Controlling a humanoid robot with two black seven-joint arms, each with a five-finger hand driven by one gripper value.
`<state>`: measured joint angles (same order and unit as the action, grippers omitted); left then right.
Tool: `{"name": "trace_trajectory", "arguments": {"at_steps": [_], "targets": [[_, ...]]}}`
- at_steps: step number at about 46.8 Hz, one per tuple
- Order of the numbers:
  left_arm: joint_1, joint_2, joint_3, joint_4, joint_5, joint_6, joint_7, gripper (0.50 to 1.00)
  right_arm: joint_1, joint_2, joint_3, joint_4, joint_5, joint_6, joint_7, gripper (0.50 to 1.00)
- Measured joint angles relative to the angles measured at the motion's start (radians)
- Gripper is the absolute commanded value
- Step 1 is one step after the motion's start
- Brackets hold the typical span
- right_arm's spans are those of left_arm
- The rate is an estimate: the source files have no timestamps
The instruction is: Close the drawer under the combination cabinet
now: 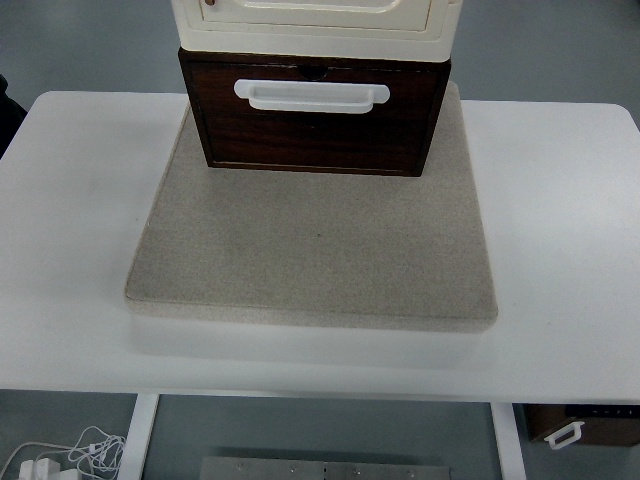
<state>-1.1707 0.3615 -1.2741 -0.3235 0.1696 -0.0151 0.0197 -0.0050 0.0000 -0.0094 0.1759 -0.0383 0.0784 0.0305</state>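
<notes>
Neither hand shows in the head view, so grip and nearer arm cannot be told. At the tabletop's (560,230) far middle, on a grey mat (315,250), the dark drawer (315,130) sits shut under the cream cabinet (315,25), its white handle (311,95) running left-right.

A square grey mat (300,250) lies flat on the white table (80,200). Below the table's near edge, white cables (70,455) (loosely tangled) lie on the floor at lower left.
</notes>
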Motion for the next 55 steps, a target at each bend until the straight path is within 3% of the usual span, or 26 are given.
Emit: {"name": "trace_trajectory", "arguments": {"at_steps": [10, 15, 45, 55], "targets": [[0.054, -0.051, 0.027, 0.040, -0.018, -0.207, 0.001, 1.000, 0.000, 0.000, 0.000, 0.000, 0.000, 0.000, 0.000, 0.952], [0.067, -0.071, 0.027, 0.058, -0.021, -0.240, -0.001, 1.000, 0.000, 0.000, 0.000, 0.000, 0.000, 0.000, 0.000, 0.952], [0.098, -0.205, 0.026, 0.107, -0.150, -0.224, -0.064, 1.000, 0.000, 0.000, 0.004, 0.000, 0.000, 0.001, 0.000, 0.952], [0.097, -0.216, 0.026, 0.116, -0.201, -0.224, -0.074, 1.000, 0.000, 0.000, 0.007, 0.000, 0.002, 0.001, 0.000, 0.952]]}}
